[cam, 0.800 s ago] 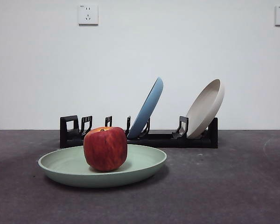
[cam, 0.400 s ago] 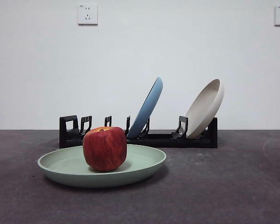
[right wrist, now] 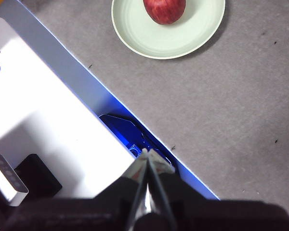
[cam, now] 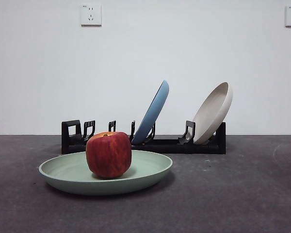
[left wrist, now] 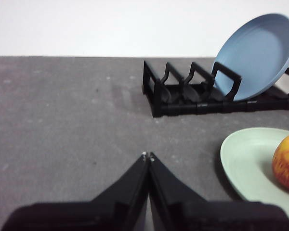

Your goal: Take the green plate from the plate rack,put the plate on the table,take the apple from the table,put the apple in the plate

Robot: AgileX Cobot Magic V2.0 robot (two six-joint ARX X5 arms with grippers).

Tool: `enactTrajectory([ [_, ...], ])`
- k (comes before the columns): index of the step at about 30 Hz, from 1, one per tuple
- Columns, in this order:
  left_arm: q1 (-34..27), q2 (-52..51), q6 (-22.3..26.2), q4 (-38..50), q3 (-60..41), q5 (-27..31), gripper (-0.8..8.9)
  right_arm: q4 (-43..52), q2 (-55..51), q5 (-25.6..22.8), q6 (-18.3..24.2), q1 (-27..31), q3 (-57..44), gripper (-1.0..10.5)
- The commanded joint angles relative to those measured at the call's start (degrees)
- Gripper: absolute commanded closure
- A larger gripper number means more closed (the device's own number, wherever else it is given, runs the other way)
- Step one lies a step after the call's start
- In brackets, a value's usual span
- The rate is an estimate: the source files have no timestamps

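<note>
The green plate (cam: 145, 171) lies flat on the dark grey table (cam: 242, 194), in front of the black plate rack (cam: 174, 144). The red apple (cam: 109, 154) sits in the plate, at about its middle. The plate also shows in the left wrist view (left wrist: 250, 159) with the apple (left wrist: 286, 162), and in the right wrist view (right wrist: 183, 36) with the apple (right wrist: 164, 9). My left gripper (left wrist: 148, 156) is shut and empty, low over the table beside the plate. My right gripper (right wrist: 145, 152) is shut and empty, held high over the table's edge, far from the plate.
A light blue plate (cam: 153, 112) and a beige plate (cam: 213, 112) lean in the rack. The rack's left slots (left wrist: 183, 86) hold nothing. A white and blue structure (right wrist: 53, 125) runs along the table's edge under my right gripper.
</note>
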State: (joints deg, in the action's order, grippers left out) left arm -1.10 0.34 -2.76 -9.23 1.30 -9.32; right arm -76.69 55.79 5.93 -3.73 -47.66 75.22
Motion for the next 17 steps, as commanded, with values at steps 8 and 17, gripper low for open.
enactTrajectory([
  [8, -0.2, -0.2, -0.7, -0.7, -1.1, 0.2, 8.16, 0.3, -0.1, -0.1, -0.5, -0.1, 0.1, 9.5],
  [17, -0.2, -0.2, -0.7, -0.7, -1.1, 0.2, 8.16, 0.3, -0.1, -0.1, -0.5, -0.1, 0.1, 9.5],
])
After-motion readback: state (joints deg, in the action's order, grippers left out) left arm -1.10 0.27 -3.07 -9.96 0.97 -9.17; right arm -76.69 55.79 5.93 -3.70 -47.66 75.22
